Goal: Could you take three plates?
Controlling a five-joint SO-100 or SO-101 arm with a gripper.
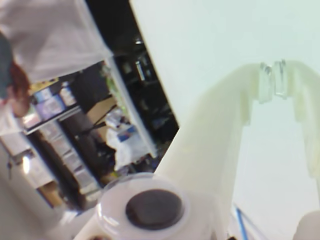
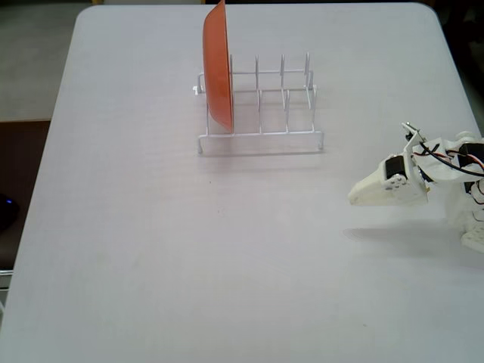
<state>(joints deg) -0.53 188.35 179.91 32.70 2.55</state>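
Although I look for the three plates, none shows in either view; only an orange plate (image 2: 218, 66) stands upright in the white wire rack (image 2: 261, 134), resting between its posts. My gripper (image 2: 354, 198), fingertips together and empty, waits at four o'clock from the rack.

one orange plate (image 2: 218, 64), one rack (image 2: 261, 106)

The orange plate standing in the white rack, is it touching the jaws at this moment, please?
Apart. The fixed view shows the orange plate upright at the left end of the rack, while the gripper sits far to the right, with bare table between them.
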